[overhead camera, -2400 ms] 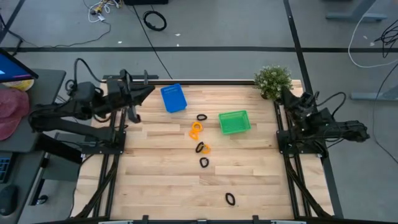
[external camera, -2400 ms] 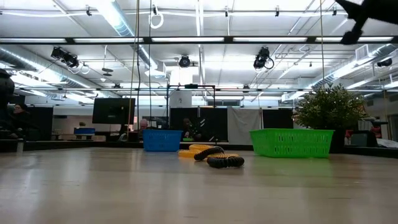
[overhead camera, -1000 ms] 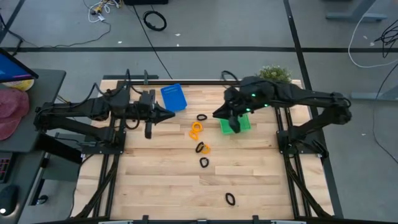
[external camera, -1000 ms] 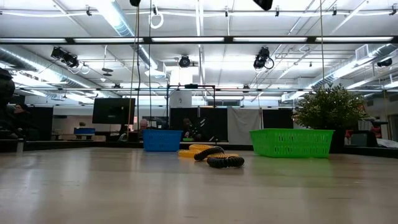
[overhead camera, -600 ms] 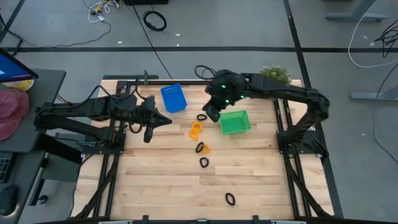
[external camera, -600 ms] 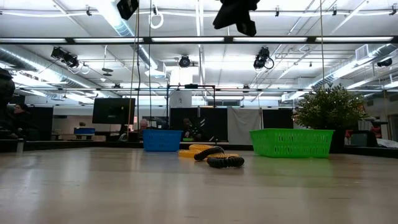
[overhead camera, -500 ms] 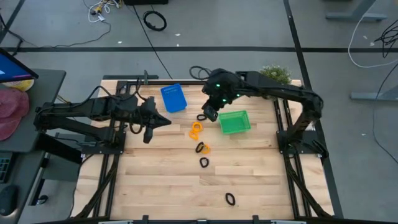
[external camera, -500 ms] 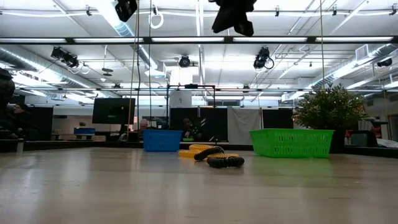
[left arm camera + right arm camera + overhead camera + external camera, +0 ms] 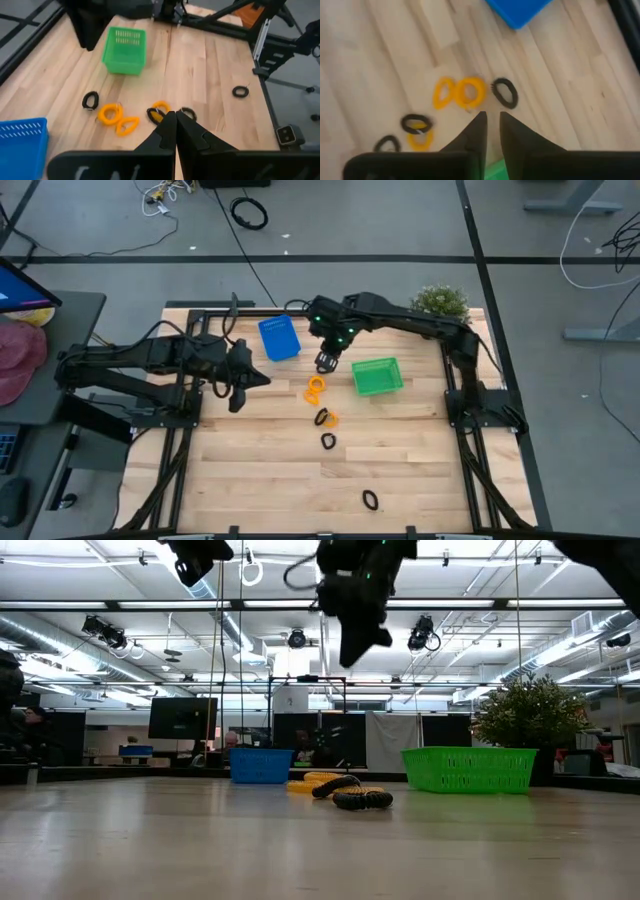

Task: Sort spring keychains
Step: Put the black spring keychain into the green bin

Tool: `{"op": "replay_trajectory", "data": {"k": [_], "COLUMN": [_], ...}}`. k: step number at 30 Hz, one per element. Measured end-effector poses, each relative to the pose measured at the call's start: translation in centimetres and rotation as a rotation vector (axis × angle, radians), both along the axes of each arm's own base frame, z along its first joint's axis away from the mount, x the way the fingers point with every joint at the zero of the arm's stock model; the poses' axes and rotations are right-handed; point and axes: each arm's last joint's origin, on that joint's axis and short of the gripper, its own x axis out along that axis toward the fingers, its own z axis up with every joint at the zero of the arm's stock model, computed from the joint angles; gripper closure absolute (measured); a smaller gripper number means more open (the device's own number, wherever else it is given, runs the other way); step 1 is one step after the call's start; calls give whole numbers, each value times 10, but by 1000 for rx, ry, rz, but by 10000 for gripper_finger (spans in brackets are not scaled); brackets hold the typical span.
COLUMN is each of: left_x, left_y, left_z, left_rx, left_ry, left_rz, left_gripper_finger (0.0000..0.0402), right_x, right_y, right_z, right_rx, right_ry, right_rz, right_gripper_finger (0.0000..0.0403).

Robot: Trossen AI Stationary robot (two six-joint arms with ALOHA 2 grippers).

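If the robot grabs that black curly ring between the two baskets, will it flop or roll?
The black ring is a thin open coil lying flat, so it probably won't roll. It looks springy and light, likely squashing a little in the right tool above it.

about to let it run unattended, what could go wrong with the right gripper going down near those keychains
The right gripper hangs above the black keychain closest to the blue bin, with the orange pair right beside it. A slightly off descent could catch an orange one or nudge the black loop away. Its fingers stand only narrowly apart, so they might press the coil flat instead of straddling it. The left gripper waits nearby; reaching for the same cluster risks a collision.
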Motion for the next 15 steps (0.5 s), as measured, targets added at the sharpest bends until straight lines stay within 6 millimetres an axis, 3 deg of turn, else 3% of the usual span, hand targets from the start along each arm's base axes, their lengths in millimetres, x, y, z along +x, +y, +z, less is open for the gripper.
{"op": "replay_trajectory", "data": {"k": [5,15], "left_x": [2,1], "left_y": [-9,-20], "left_z": [-1,-2], "left_rx": [0,-16], "left_ry": [10,12], "left_rz": [-49,-38], "left_gripper_finger": [397,397], "right_x": [7,21], "right_y": [-16,-24], "right_z": [-27,-64], "right_rx": [42,128], "right_ry": [76,123], "right_rz": [-13,7], "right_gripper_finger": [294,193]}}
